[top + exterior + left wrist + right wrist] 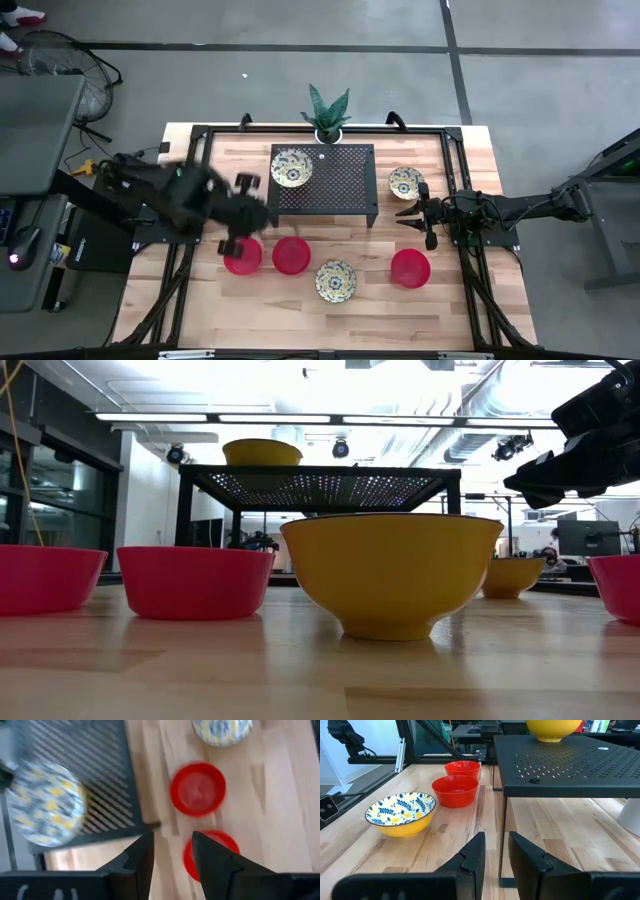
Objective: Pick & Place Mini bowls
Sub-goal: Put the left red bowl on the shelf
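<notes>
On top of the black perforated rack [335,180] sits one patterned bowl [291,167], over toward the rack's left end, so that's the only mini bowl up there. Everything else is down on the wooden worktop [200,300].

Right of the rack, a second patterned bowl [405,182] rests on the wood, with the right gripper [408,221] hanging just in front of it, close to the rack's right-front corner. Its fingers [470,857] have a narrow gap between them and nothing in it, so they're released and not grasping anything.

In front of the rack there's a loose row: two red bowls side by side, the left red bowl [242,256] and the middle red bowl [292,255], then a third patterned bowl [335,280] a bit nearer the front edge, and a lone red bowl [410,267] off past the rack's right end.

The left gripper [237,232] is off the rack's left-front corner, right above the left red bowl. From the left wrist view its fingers [141,859] are spread apart with bare wood showing between them and that bowl's rim partly under one finger. Nothing is in its grip.

Behind the rack, a small spiky green plant in a white pot [327,130] stands at the back edge of the worktop.
</notes>
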